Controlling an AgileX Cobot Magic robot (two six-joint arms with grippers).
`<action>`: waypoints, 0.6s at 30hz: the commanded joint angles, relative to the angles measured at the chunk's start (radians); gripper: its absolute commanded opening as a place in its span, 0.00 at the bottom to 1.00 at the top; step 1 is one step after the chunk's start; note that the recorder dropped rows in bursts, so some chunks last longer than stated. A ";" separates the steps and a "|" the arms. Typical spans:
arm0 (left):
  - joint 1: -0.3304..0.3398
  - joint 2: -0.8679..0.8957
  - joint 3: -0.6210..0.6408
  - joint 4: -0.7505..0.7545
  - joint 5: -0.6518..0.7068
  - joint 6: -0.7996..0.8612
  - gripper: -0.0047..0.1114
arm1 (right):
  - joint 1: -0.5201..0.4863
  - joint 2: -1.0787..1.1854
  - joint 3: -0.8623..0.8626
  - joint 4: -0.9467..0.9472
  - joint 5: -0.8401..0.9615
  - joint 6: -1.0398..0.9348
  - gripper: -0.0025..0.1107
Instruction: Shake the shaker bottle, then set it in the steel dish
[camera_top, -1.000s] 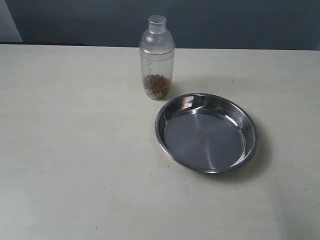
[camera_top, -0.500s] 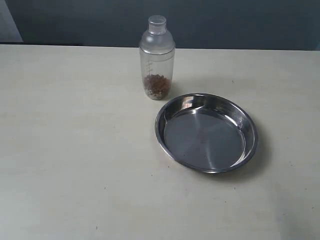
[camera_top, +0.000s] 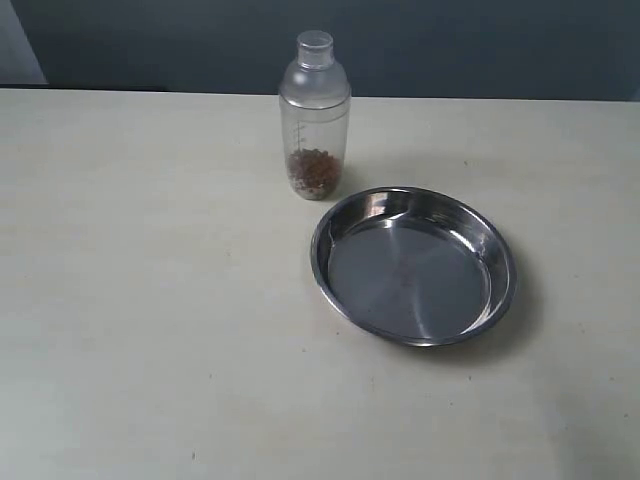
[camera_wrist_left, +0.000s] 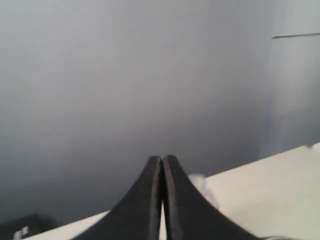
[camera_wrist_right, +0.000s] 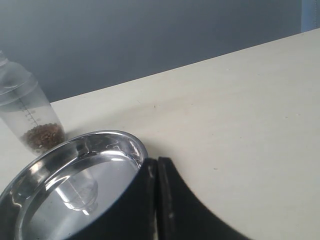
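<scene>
Clear frosted plastic shaker bottle (camera_top: 314, 120) with brown granules stood upright on the pale tabletop (camera_top: 150, 300), just behind the round shiny steel dish (camera_top: 410, 275) and apart from it. Jaws were pressed together, gripping nothing, on left tool (camera_wrist_left: 162, 162) and right tool (camera_wrist_right: 157, 161).

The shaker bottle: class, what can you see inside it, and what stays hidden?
Brown granules fill the bottom of the shaker bottle; above them it looks empty up to the domed top. The inside of the small cap cannot be made out.
</scene>
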 joint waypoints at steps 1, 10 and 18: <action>-0.039 -0.083 0.477 -0.036 -0.454 0.104 0.04 | 0.002 -0.004 0.001 -0.003 -0.010 -0.006 0.02; -0.270 0.364 0.792 0.685 -1.117 -0.618 0.04 | 0.002 -0.004 0.001 -0.003 -0.010 -0.006 0.02; -0.270 0.847 0.584 0.857 -1.317 -0.658 0.04 | 0.002 -0.004 0.001 -0.003 -0.010 -0.006 0.02</action>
